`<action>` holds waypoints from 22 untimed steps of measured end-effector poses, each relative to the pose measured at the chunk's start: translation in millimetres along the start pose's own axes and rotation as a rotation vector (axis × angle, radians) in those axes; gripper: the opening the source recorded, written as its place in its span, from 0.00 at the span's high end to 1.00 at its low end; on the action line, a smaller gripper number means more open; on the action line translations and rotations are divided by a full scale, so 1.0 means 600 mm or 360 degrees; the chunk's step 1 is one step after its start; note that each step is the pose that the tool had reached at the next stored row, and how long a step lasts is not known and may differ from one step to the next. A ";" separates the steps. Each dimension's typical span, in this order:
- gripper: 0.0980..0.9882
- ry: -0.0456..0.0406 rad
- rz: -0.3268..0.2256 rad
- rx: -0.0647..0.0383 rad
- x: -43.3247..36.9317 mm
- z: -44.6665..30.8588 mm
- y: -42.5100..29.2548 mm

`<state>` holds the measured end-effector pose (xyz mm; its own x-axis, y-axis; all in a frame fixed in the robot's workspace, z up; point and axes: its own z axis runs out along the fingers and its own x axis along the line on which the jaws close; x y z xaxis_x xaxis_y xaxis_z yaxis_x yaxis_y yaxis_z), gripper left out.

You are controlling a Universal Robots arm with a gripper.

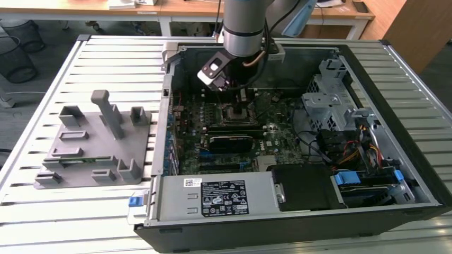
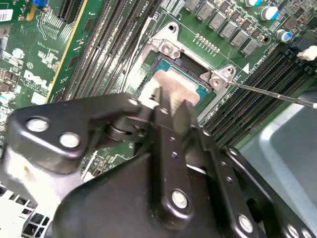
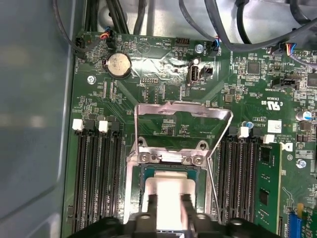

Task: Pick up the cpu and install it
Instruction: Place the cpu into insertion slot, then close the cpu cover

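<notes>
silver-topped cpu lies inside the black socket on a green motherboard. the socket's metal frame is swung up and open. the black gripper hangs straight over the cpu, very close to its top. i cannot tell whether it grips the chip or has let go. in the exterior view, the arm reaches down into an open computer case, with the gripper at about ten o'clock from the case's middle. a grey holder with upright posts rests on the slatted table at nine o'clock from the case, well apart from the gripper.
</notes>
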<state>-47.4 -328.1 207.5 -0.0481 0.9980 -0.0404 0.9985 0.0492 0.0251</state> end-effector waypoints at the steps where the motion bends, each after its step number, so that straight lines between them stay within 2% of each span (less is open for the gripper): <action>1: 0.78 0.0000 0.0000 0.0001 0.000 -0.001 0.000; 2: 0.85 0.0000 0.0000 0.0002 0.000 -0.002 0.000; 3: 0.85 0.0000 0.0000 0.0003 0.000 -0.003 0.000; 5: 0.98 0.0000 0.0000 0.0006 0.000 -0.005 0.000; 11: 0.99 0.0001 -0.0001 0.0013 0.000 -0.012 0.000; 22: 0.99 0.0001 -0.0001 0.0015 -0.001 -0.020 0.001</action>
<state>-47.4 -328.1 219.5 -0.0485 0.9980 -0.0400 0.9987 0.0492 0.0154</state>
